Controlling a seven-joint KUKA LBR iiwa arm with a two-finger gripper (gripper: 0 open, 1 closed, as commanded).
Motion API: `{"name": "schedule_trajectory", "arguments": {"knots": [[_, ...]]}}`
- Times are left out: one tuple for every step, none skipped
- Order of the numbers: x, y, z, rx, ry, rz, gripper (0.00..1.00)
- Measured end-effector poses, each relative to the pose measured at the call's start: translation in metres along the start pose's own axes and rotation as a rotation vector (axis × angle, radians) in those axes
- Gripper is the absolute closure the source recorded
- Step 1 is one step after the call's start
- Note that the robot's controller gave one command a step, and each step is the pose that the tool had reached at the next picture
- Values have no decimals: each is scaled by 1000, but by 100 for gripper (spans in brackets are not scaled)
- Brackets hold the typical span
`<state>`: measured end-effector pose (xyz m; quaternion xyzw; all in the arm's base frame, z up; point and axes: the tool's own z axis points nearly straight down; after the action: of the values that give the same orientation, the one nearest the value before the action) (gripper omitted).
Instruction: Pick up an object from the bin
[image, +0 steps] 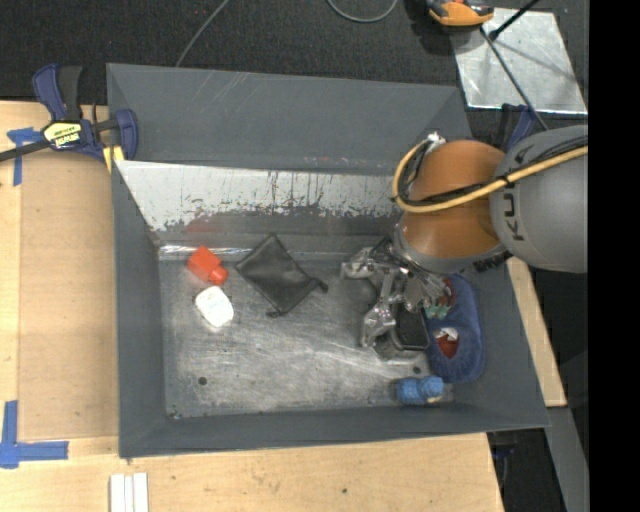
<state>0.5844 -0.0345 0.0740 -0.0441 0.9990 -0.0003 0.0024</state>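
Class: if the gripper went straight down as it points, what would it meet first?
Probably the small black thing under the gripper, beside the blue object at the right of the bin; depth is unclear, so perhaps the bare floor.

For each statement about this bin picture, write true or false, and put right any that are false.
1. An orange-red block lies in the left part of the bin, close to a white cap. True.
2. The white cap rests on the dark grey cloth. False: it lies apart, to the cloth's left.
3. The gripper is over the bin's right part, beside a blue pouch. True.
4. The dark grey cloth lies in the lower right corner. False: it lies mid-bin near the back wall; a small blue piece lies in that corner.
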Motion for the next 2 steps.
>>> {"name": "schedule_trajectory", "arguments": {"knots": [[-25, 95, -1, 1, -9, -154, 0], [-28, 94, -5, -2, -25, -146, 100]]}}
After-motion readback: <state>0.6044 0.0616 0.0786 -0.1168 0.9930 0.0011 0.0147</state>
